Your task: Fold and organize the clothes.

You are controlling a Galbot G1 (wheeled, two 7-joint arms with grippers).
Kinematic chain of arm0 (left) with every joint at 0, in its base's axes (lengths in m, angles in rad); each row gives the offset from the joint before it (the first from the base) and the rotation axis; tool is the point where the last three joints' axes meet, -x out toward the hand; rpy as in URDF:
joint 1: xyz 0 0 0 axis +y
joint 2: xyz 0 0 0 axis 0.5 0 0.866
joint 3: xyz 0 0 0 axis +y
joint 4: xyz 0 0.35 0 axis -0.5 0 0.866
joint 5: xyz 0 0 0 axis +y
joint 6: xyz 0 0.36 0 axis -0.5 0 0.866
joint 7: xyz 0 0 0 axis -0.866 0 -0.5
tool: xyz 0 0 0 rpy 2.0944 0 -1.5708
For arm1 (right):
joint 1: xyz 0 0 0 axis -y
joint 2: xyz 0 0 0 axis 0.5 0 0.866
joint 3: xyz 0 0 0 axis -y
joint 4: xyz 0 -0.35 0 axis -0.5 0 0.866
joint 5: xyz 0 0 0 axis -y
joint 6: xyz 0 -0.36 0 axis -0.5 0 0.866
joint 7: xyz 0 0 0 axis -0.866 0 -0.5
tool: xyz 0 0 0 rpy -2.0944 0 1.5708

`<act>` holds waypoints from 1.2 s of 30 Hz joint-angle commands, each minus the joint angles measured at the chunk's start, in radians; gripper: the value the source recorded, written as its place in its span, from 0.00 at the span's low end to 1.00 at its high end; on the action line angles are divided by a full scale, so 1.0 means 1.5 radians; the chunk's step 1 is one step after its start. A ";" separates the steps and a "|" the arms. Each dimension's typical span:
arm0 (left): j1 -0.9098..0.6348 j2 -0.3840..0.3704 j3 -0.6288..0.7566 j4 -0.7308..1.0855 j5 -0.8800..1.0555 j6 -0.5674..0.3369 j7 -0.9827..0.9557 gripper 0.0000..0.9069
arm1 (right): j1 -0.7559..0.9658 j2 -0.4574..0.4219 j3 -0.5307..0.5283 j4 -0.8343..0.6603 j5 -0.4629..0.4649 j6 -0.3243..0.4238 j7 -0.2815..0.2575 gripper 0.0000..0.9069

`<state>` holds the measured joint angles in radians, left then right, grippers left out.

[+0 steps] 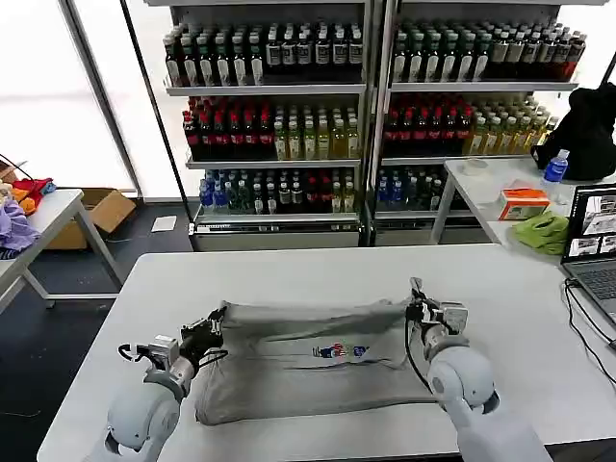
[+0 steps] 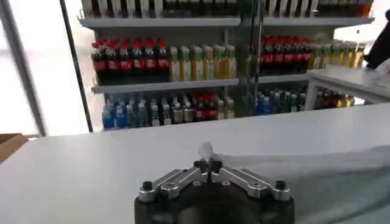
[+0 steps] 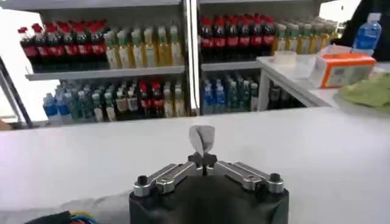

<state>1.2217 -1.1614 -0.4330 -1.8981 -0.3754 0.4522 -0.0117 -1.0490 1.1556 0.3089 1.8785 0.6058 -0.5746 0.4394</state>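
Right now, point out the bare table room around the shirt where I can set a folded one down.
Free: the white table strip between the light grey cotton shirt and the far edge, and the patch between the right claw and the laptop. Crowded: the near middle, where the left claw and right claw pinch the shirt.

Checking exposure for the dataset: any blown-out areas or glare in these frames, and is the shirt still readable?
Head view: windows at upper left are blown out to white; the grey shirt and its chest print stay readable on the white table. Left wrist view: backlit window washes out the left side. Right wrist view: the pinched fabric tip at the right gripper is bright but legible.
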 commanded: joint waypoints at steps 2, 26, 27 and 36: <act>0.066 0.001 -0.006 -0.047 0.018 -0.003 0.005 0.00 | -0.144 -0.008 0.032 0.067 -0.018 0.013 -0.001 0.00; 0.114 -0.028 -0.002 -0.040 0.075 -0.004 0.013 0.00 | -0.144 0.001 0.008 0.009 -0.067 0.037 -0.013 0.00; 0.117 -0.029 -0.001 -0.043 0.077 -0.001 0.014 0.00 | -0.144 0.000 0.008 0.009 -0.069 0.037 -0.012 0.00; 0.117 -0.029 -0.005 -0.046 0.088 0.003 0.012 0.00 | -0.160 -0.002 0.017 0.027 -0.071 0.036 -0.006 0.00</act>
<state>1.3889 -1.2045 -0.4396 -1.9602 -0.2550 0.4537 0.0069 -1.2534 1.1569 0.3312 1.8958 0.5128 -0.5169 0.4284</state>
